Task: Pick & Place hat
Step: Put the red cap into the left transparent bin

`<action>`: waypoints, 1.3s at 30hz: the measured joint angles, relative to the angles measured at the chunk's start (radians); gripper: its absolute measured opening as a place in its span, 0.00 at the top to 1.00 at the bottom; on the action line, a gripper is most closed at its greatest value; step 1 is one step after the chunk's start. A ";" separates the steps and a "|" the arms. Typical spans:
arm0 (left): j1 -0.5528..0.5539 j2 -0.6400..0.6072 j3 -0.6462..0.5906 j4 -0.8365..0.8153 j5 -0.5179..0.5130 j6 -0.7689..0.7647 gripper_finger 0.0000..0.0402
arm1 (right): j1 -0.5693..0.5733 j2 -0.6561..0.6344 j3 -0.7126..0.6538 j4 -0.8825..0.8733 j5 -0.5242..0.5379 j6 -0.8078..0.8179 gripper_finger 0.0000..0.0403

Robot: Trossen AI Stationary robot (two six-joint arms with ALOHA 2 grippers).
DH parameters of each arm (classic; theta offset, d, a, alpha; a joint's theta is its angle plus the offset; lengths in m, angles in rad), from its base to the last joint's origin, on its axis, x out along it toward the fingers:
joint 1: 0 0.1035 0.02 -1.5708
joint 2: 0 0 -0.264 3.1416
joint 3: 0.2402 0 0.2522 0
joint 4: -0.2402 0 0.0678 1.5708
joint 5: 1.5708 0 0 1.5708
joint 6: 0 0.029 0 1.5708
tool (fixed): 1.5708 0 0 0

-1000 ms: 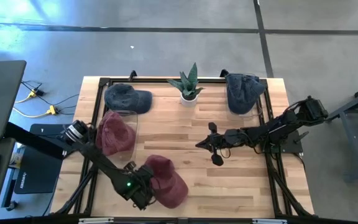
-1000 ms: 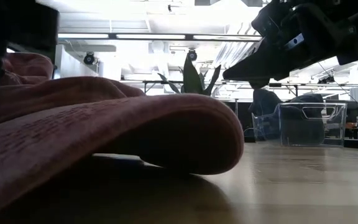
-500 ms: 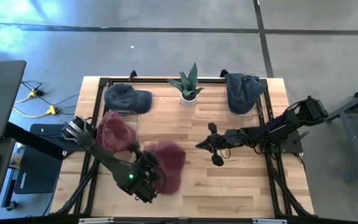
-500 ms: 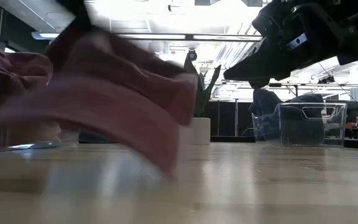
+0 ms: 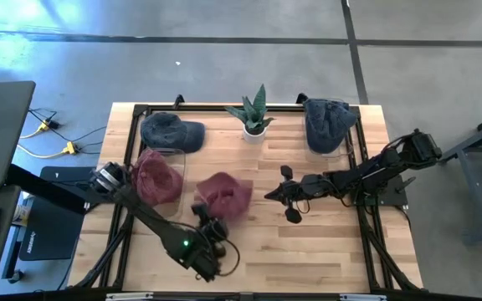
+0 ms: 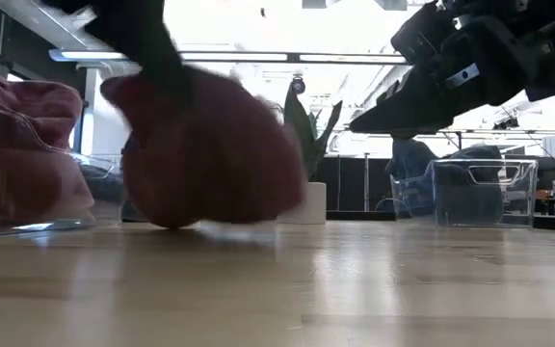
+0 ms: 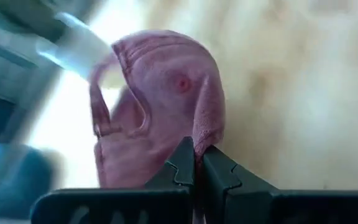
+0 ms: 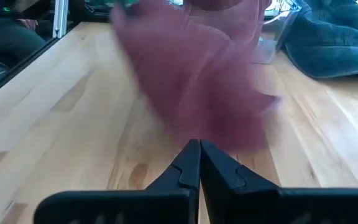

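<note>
Left gripper (image 7: pixel 196 163) is clamped on the edge of the red hat (image 5: pixel 223 196), which hangs just above the table (image 5: pixel 325 242) near its middle; I'd carry it slowly and high enough to clear the bin wall, since it swings. Right gripper (image 5: pixel 268 193) hovers closed and empty just right of centre. Clear bin (image 5: pixel 174 180) on the left holds another red hat (image 5: pixel 156 177); farther back, a blue hat (image 5: pixel 171 131) lies loose and the right bin (image 5: pixel 351 138) holds a blue hat (image 5: pixel 325 124).
</note>
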 joint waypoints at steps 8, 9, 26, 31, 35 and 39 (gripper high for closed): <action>-0.003 0.111 -0.037 0.106 0.346 -0.015 0.99 | 0.002 0.000 0.000 -0.006 -0.062 -0.002 0.98; -0.001 0.111 -0.038 0.088 0.375 -0.011 0.98 | 0.005 0.000 0.000 -0.006 -0.075 -0.008 0.98; 0.066 0.102 0.163 -0.293 0.319 -0.198 0.76 | 0.035 0.265 0.084 0.157 -0.019 0.026 0.62; 0.115 0.130 0.029 -0.048 0.288 -0.142 0.89 | 0.033 0.303 0.209 -0.045 -0.017 0.027 0.55; 0.141 0.126 -0.106 0.275 0.353 -0.017 0.98 | 0.029 0.299 0.276 -0.251 0.054 0.119 0.55; 0.153 0.120 -0.185 0.463 0.398 0.049 0.98 | 0.008 0.313 0.288 -0.280 0.023 0.230 0.55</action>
